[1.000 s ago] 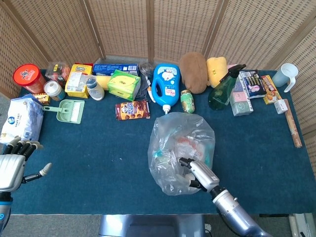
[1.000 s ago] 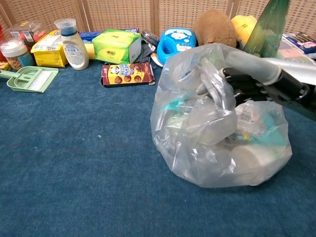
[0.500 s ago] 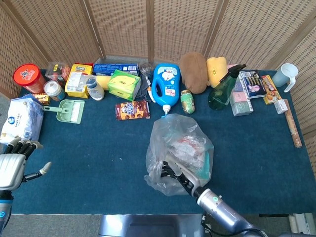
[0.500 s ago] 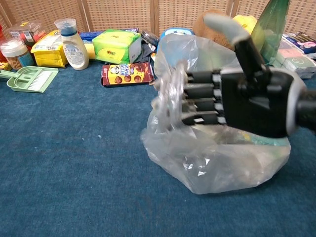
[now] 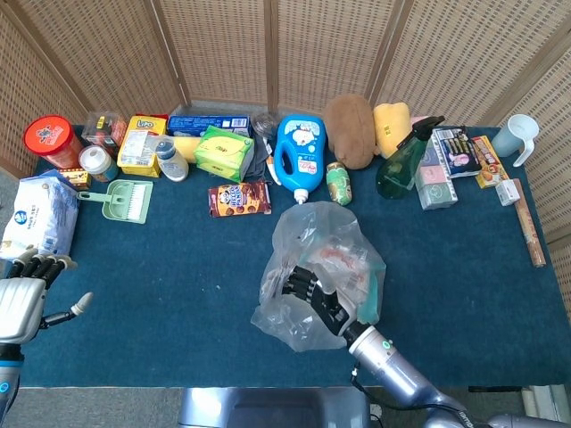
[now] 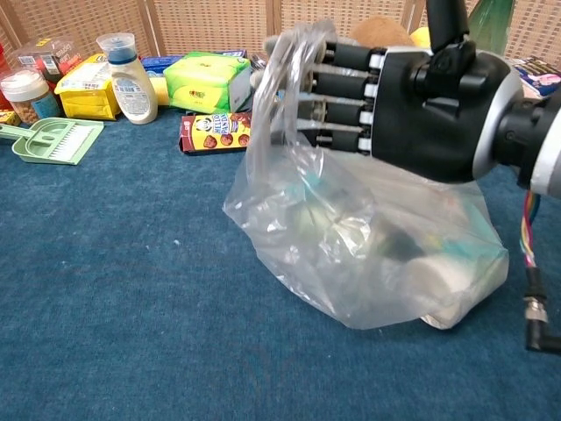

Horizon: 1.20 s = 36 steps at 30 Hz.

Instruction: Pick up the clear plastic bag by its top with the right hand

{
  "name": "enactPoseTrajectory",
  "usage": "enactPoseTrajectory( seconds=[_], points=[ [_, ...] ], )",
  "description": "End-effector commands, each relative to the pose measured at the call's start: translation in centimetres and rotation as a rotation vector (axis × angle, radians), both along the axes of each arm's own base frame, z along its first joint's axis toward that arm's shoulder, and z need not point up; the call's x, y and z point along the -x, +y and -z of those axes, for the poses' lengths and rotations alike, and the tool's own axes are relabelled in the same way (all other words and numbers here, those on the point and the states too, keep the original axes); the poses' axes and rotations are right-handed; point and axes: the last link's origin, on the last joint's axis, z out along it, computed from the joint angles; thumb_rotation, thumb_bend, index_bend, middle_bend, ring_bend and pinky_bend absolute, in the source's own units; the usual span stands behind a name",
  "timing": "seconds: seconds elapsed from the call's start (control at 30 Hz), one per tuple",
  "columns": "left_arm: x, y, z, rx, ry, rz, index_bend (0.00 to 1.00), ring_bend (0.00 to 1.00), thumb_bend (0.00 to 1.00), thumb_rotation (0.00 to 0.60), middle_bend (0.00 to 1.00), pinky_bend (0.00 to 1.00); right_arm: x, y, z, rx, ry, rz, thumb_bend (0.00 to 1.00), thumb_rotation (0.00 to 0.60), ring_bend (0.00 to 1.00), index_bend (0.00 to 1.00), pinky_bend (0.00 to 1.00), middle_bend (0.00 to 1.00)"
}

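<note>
The clear plastic bag (image 5: 337, 242) sits in the middle of the blue table, stuffed with wrappers and a white lump. My right hand (image 5: 314, 299) comes in from the near edge and grips the bag's top. In the chest view the black right hand (image 6: 412, 105) has its fingers (image 6: 337, 88) curled through a fold of plastic, pulling it up and to the left. The bag's body (image 6: 368, 263) still rests on the cloth and leans left. Apart from all this, my left hand (image 5: 22, 299) hangs at the near left corner, fingers spread and holding nothing.
A row of goods lines the back: blue detergent bottle (image 5: 300, 152), cookie box (image 5: 239, 198), green tissue pack (image 5: 223, 152), green spray bottle (image 5: 406, 156). At the left are a green dustpan (image 5: 125, 198) and a white sack (image 5: 36, 214). Bare cloth lies left of the bag.
My right hand has risen and turned, dragging the bag's top up and leftward. The bag has stretched and leaned left. The left hand stays put.
</note>
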Motion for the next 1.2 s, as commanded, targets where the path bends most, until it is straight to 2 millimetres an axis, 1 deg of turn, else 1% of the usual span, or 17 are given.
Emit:
enactPoseTrajectory(
  seconds=[0.03, 0.3, 0.43, 0.6, 0.67, 0.73, 0.83, 0.93, 1.03, 1.2],
  points=[
    [-0.1, 0.0, 0.0, 0.001, -0.001, 0.002, 0.32, 0.23, 0.21, 0.0, 0.31, 0.13, -0.1, -0.4, 0.3, 0.059, -0.029, 0.011, 0.3, 0.0, 0.31, 0.34, 0.27, 0.4],
    [-0.1, -0.1, 0.1, 0.004, -0.003, 0.001, 0.32, 0.23, 0.21, 0.0, 0.31, 0.13, 0.0, -1.2, 1.0, 0.203, -0.021, 0.009, 0.31, 0.0, 0.31, 0.34, 0.25, 0.4],
    [-0.1, -0.1, 0.2, 0.006, -0.002, -0.002, 0.32, 0.23, 0.21, 0.0, 0.31, 0.13, -0.1, -1.3, 0.9, 0.214, -0.031, 0.015, 0.31, 0.0, 0.3, 0.34, 0.25, 0.4],
    [-0.2, 0.0, 0.4, 0.014, -0.003, 0.002, 0.32, 0.23, 0.21, 0.0, 0.31, 0.13, -1.0, -1.5, 0.4, 0.157, -0.101, 0.058, 0.31, 0.0, 0.31, 0.34, 0.26, 0.4],
    [-0.2, 0.1, 0.4, 0.014, -0.004, 0.003, 0.32, 0.23, 0.21, 0.0, 0.31, 0.13, -1.3, -1.6, 0.2, 0.122, -0.127, 0.077, 0.31, 0.0, 0.31, 0.34, 0.28, 0.4],
    [-0.2, 0.1, 0.5, 0.017, -0.002, 0.001, 0.32, 0.23, 0.21, 0.0, 0.31, 0.13, -2.0, -1.5, -0.3, 0.046, -0.173, 0.112, 0.31, 0.0, 0.32, 0.34, 0.29, 0.4],
    [-0.2, 0.2, 0.5, 0.018, -0.001, 0.0, 0.32, 0.23, 0.21, 0.0, 0.31, 0.13, -2.6, -1.7, -0.9, 0.004, -0.194, 0.13, 0.31, 0.0, 0.32, 0.34, 0.3, 0.4],
    [-0.2, 0.2, 0.6, 0.019, -0.003, -0.001, 0.32, 0.23, 0.21, 0.0, 0.31, 0.13, -3.2, -2.0, -1.5, 0.018, -0.227, 0.143, 0.32, 0.0, 0.33, 0.35, 0.31, 0.42],
    [-0.2, 0.2, 0.7, 0.022, -0.006, 0.0, 0.32, 0.23, 0.21, 0.0, 0.31, 0.13, -3.6, -2.2, -1.8, 0.029, -0.253, 0.158, 0.33, 0.0, 0.35, 0.36, 0.33, 0.43],
    [-0.2, 0.2, 0.8, 0.026, -0.006, -0.002, 0.32, 0.23, 0.21, 0.0, 0.31, 0.13, -3.8, -2.8, -2.1, 0.035, -0.271, 0.17, 0.33, 0.0, 0.36, 0.37, 0.34, 0.44]
  ],
)
